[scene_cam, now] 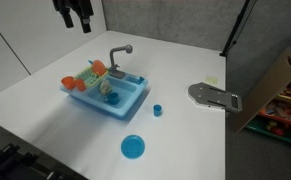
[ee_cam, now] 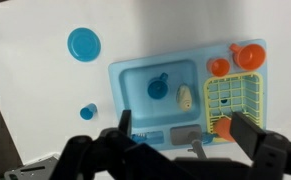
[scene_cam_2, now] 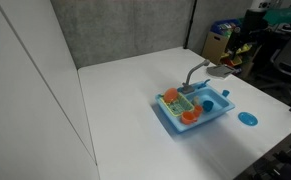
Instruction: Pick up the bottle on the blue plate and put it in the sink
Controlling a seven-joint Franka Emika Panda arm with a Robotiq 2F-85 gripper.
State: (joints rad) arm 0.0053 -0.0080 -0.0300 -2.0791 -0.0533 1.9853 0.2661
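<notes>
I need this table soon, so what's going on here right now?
A robot arm is working over a toy sink set. Its end effector hangs high above the table, open and holding nothing. The bottle lies inside the sink, next to a round blue piece. The blue plate sits bare on the table in front of the sink, with a tiny blue cup nearby. The bottle-to-sink move looks done.

I saw a light-blue sink (ee_cam: pixel 117 95), a solid blue plate (ee_cam: pixel 83 44), a cream-beige bottle (ee_cam: pixel 184 97), a yellow-green rack (ee_cam: pixel 233 98) and a white tabletop (ee_cam: pixel 25 30).
</notes>
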